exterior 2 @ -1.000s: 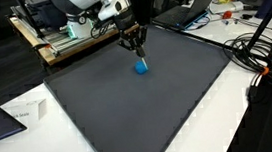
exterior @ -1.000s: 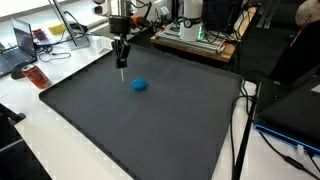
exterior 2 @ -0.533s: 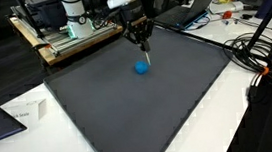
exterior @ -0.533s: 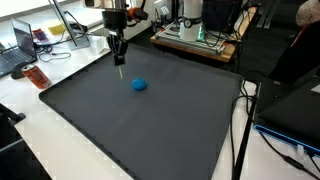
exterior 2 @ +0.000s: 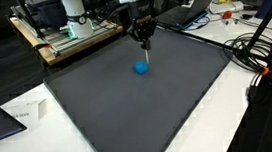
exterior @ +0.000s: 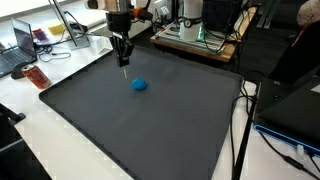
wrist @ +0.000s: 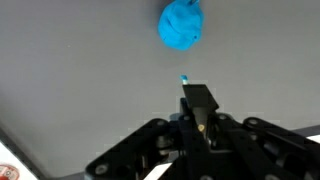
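Lifted since a second ago, my gripper (exterior 2: pixel 143 31) pinches a thin pen (exterior 2: pixel 146 52), tip blurred; blue ball (wrist: pixel 181 24) at 12 o'clock in wrist view, top cut off.

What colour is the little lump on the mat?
The lump is bright blue, clearest in wrist view.

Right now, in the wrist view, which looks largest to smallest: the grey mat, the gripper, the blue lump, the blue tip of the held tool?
1. grey mat, filling the background.
2. gripper, though nearness to the camera enlarges it.
3. blue lump.
4. blue tip of the tool, clearly smallest.
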{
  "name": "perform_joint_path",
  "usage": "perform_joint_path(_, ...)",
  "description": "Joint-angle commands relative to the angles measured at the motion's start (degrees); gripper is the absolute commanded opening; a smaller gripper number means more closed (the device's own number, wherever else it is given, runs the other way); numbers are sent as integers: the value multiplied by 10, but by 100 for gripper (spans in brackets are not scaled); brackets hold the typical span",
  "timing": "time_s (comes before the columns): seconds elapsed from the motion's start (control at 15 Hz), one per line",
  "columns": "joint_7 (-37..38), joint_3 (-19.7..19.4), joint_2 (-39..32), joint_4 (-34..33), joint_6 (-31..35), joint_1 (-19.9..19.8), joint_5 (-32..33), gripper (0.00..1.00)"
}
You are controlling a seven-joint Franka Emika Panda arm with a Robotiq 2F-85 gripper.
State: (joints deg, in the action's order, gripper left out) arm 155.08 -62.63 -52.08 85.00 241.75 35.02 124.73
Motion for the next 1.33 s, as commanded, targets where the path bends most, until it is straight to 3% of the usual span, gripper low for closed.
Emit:
perform_joint_path(0.0, 9, -10, -28, 19, 0, 12, 7, 3)
perform_joint_path(0.07, 8, -50, -74, -25, 48, 16, -32, 3)
perform_joint_path(0.13, 45, 24, -29, -12, 0, -5, 39, 3)
perform_joint_path(0.2, 18, 1, -43, 11, 0, 7, 17, 3)
perform_joint_path(0.27, 9, -47, -88, -20, 46, 14, -32, 3)
perform_joint_path(0.33, 46, 23, -44, -12, 0, -6, 37, 3)
perform_joint_path(0.4, 14, 1, -55, 16, 0, 6, 13, 3)
perform_joint_path(0.47, 14, -30, -88, -14, 36, 9, -18, 3)
perform_joint_path(0.53, 32, 20, -53, 2, -1, -4, 29, 3)
perform_joint_path(0.6, 23, 17, -56, 10, -1, -2, 26, 3)
perform_joint_path(0.67, 18, -15, -88, -17, 35, 3, -7, 3)
perform_joint_path(0.73, 26, 21, -62, -1, 8, -6, 24, 3)
perform_joint_path(0.8, 26, 31, -55, 5, -1, -9, 34, 3)
perform_joint_path(0.87, 25, 8, -81, -25, 31, -8, 9, 3)
perform_joint_path(1.0, 25, 38, -60, -14, 14, -18, 28, 3)
perform_joint_path(1.27, 25, 56, -62, -26, 16, -31, 27, 3)
